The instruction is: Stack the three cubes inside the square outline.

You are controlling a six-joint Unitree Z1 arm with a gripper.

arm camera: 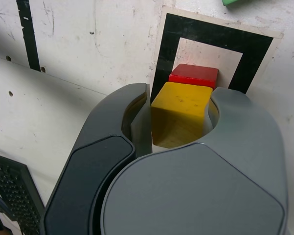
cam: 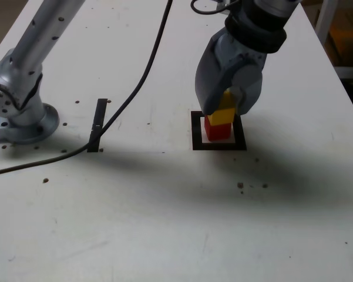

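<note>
Yellow cube (arm camera: 180, 113) in tool (arm camera: 181, 120) over red cube (arm camera: 194, 75), square outline (arm camera: 162, 54).

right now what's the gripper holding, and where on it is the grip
The gripper holds the yellow cube, clamped on two opposite side faces, over the red cube.

Green cube (arm camera: 242, 2) cut off by frame edge.

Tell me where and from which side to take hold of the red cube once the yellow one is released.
The red cube sits in the square outline with the yellow cube, held in the gripper, over it. Come from above and close the fingers on two opposite vertical faces, probably low down, since its top is covered.
</note>
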